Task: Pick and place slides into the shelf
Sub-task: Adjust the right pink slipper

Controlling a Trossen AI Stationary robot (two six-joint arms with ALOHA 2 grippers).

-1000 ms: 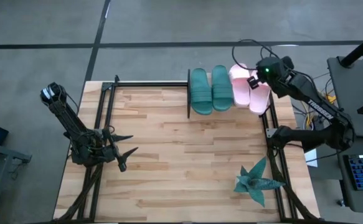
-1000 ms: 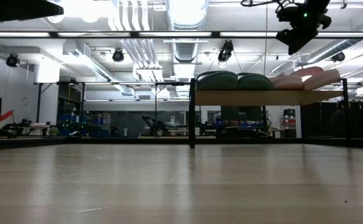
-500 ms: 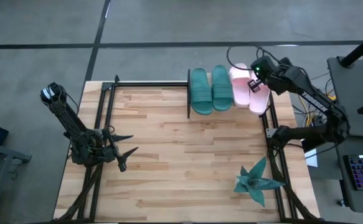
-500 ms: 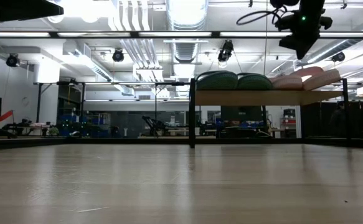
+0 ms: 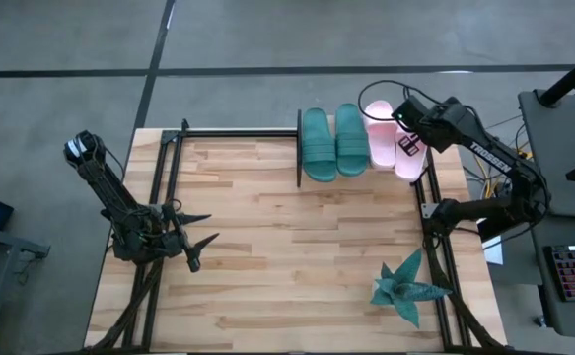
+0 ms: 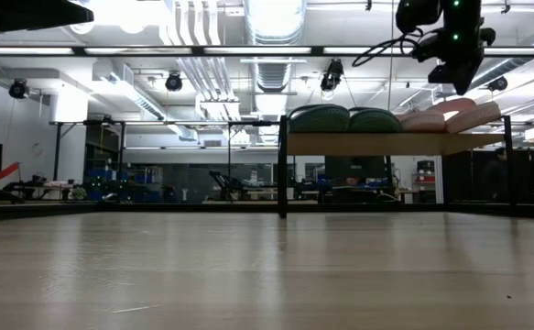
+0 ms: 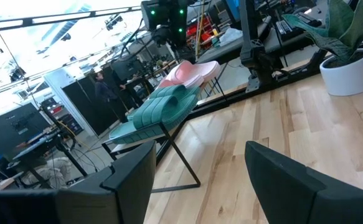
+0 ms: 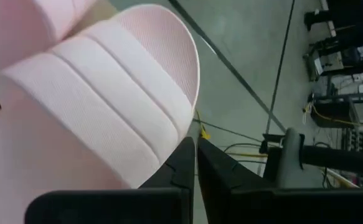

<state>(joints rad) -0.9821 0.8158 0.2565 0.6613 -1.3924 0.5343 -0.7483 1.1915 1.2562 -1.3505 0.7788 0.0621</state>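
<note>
Two teal slides [image 5: 332, 142] and two pink slides [image 5: 394, 143] lie side by side on the small wooden shelf [image 6: 376, 144] at the table's far right. The rightmost pink slide [image 8: 100, 118] lies tilted at the shelf's right end. My right gripper [image 5: 409, 146] is shut and slants down just above that slide, its fingertips [image 8: 187, 152] by the ribbed strap. My left gripper [image 5: 200, 242] waits open over the table's left side, with nothing between its fingers [image 7: 131, 177]. My right gripper comes at the rightmost pink slide from above, slanting down. Its shut fingertips stand at the edge of the ribbed strap [image 8: 169, 134]. I cannot tell whether they touch it. The slide rests on the shelf.
A teal spiky plant [image 5: 405, 288] in a white pot stands at the table's near right. Black frame rails [image 5: 169, 168] run along the table's left and right sides. Bare tabletop [image 5: 297, 256] lies between the two arms.
My right gripper has tipped farther down over the pink slides and turned at the wrist, staying above the shelf's right end. The slides have not moved.
</note>
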